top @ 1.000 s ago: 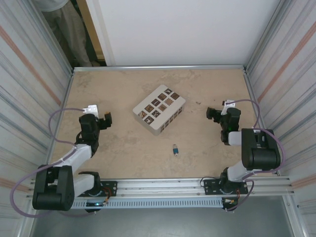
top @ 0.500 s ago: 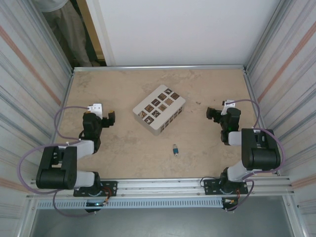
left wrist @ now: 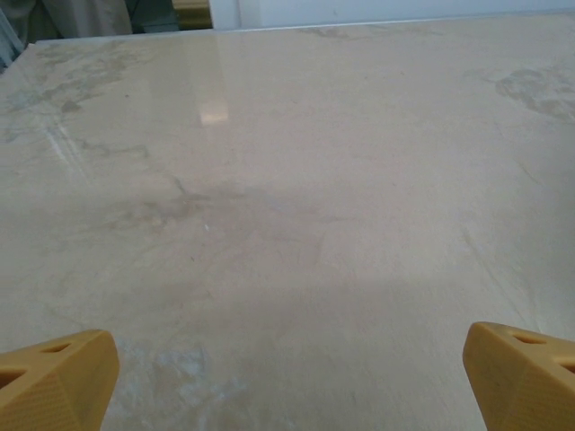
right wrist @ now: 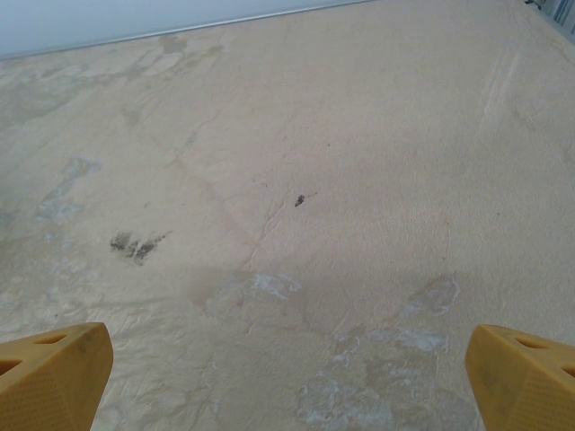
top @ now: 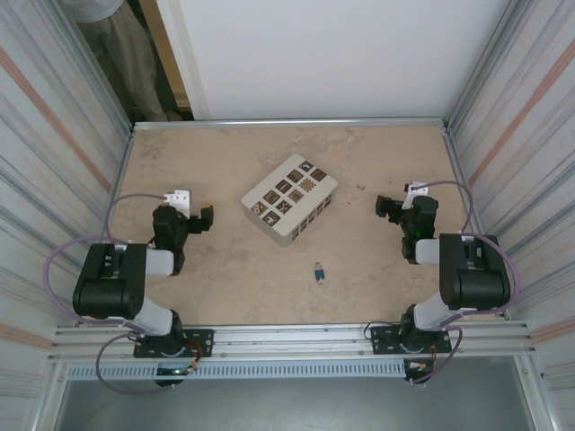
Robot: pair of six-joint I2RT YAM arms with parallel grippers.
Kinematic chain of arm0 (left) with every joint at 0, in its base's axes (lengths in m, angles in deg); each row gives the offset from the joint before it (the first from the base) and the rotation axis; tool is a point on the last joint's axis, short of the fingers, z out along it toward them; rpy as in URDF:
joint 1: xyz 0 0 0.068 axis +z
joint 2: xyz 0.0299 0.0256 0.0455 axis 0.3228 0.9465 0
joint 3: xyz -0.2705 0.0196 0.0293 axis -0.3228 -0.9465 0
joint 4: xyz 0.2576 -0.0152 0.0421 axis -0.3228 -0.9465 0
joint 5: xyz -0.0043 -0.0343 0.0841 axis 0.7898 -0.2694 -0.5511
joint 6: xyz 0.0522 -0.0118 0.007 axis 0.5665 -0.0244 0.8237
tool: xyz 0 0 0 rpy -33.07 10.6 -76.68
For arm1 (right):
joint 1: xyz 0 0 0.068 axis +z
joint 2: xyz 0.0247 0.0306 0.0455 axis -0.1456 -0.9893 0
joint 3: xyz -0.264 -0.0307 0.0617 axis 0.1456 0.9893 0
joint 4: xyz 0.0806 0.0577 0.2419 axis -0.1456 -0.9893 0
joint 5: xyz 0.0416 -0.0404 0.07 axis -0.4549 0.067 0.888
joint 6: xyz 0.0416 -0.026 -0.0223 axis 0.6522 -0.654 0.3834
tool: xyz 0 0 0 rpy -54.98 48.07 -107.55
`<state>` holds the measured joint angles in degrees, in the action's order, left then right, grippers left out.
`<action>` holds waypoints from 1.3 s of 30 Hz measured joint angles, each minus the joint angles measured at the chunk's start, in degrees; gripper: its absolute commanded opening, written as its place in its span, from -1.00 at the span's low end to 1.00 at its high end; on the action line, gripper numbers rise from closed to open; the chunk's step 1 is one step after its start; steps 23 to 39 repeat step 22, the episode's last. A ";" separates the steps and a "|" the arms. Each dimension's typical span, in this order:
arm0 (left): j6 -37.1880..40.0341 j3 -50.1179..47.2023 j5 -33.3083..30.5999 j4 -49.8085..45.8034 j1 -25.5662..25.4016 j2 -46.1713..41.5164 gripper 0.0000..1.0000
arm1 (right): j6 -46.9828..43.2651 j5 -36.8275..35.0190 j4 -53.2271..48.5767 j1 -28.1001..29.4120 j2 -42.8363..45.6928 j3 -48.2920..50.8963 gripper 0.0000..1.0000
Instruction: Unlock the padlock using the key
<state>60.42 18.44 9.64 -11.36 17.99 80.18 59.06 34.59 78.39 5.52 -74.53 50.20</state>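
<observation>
Lying on the worktop (top: pixel 359 153) close to its near edge, a little right of the middle, is a small blue-and-silver piece (top: pixel 319 274). It is too small to tell whether it is the lock, the key or both together. A white box (top: pixel 289 199) with a grid of dark squares on top sits near the centre of the worktop, turned at an angle to the edges. It is apart from the piece and farther from the near edge.

The left gripper (top: pixel 201 219) hangs low near the left edge, pointing toward the far edge of the worktop, its jaws spread wide and holding nothing. In the left wrist view its yellow fingertips (left wrist: pixel 56 377) stand at the two lower corners with bare pale stone between them.

The right gripper (top: pixel 384 207) sits near the right edge, level with the box and pointing toward the far edge of the worktop, also spread wide and empty. In the right wrist view its yellow fingertips (right wrist: pixel 519 375) frame bare worktop marked with dark smudges (right wrist: pixel 135 242) and pale scuffs.

Both grippers are well apart from the piece, which lies between them and nearer the arm bases.
</observation>
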 measured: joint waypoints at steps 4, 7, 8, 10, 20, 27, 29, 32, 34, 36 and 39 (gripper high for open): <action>-0.15 2.19 0.00 -1.36 0.48 0.02 0.97 | 0.00 0.02 -0.02 0.00 0.00 0.00 0.98; -0.15 2.19 0.00 -2.60 0.48 0.02 0.97 | 0.00 0.00 -0.02 0.00 0.00 0.00 0.98; -0.15 2.19 0.00 -2.86 0.48 0.02 0.97 | 0.00 0.00 -0.02 0.00 0.00 0.00 0.98; -0.13 2.19 -0.02 -3.37 0.35 0.02 0.97 | 0.00 0.00 -0.02 0.00 0.00 0.00 0.98; -0.13 2.19 -0.02 -4.44 -0.02 0.02 0.97 | 0.00 0.02 -0.17 0.00 0.00 0.00 0.98; -0.13 2.19 -0.02 -4.48 -0.02 0.02 0.97 | 0.00 0.00 -0.20 0.00 0.00 0.00 0.98; -0.13 2.19 -0.02 -4.48 -0.02 0.02 0.97 | 0.00 0.00 -0.20 0.00 0.00 0.00 0.98; -0.13 2.19 -0.02 -4.48 -0.02 0.02 0.97 | 0.00 0.00 -0.20 0.00 0.00 0.00 0.98; -0.13 2.19 -0.02 -4.48 -0.02 0.02 0.97 | 0.00 0.00 -0.20 0.00 0.00 0.00 0.98; -0.13 2.19 -0.02 -4.48 -0.02 0.02 0.97 | 0.00 0.00 -0.20 0.00 0.00 0.00 0.98; -0.13 2.19 -0.02 -4.48 -0.02 0.02 0.97 | 0.00 0.00 -0.20 0.00 0.00 0.00 0.98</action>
